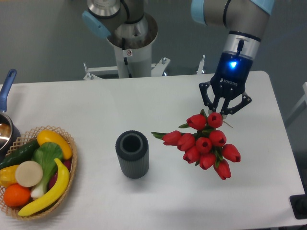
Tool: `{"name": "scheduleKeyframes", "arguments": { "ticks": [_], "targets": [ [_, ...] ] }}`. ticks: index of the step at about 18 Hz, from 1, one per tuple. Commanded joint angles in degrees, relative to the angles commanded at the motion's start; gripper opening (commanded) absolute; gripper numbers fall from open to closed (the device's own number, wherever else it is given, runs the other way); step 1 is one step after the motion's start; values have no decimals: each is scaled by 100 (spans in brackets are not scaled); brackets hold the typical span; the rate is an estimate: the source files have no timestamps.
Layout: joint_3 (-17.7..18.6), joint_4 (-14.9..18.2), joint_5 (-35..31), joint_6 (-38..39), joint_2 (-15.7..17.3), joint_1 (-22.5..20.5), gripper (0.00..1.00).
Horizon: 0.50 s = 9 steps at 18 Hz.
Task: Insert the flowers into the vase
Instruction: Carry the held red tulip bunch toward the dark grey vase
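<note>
The flowers [204, 143], a bunch of red tulip buds with green leaves, hang at the right side of the table with the buds pointing down and toward the front. My gripper [221, 111] comes down from above and its fingers close in on the stem end of the bunch; the stems are mostly hidden behind the buds and fingers. The vase [132, 153], a dark grey ribbed cylinder with a thick round rim, stands upright near the table's middle, well left of the flowers, with its mouth open upward.
A wicker basket [72, 165] of toy fruit and vegetables sits at the front left. A blue-handled pot [5, 120] is cut off by the left edge. The robot's base [129, 43] stands behind the table.
</note>
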<state>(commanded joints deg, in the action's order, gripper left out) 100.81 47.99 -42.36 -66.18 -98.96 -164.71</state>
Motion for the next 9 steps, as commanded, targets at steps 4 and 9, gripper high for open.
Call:
{"name": "scheduleKeyframes", "arguments": {
  "ticks": [4, 9],
  "targets": [
    [44, 0, 9, -9, 0, 26, 21],
    [79, 0, 245, 53, 18, 35, 21]
  ]
}}
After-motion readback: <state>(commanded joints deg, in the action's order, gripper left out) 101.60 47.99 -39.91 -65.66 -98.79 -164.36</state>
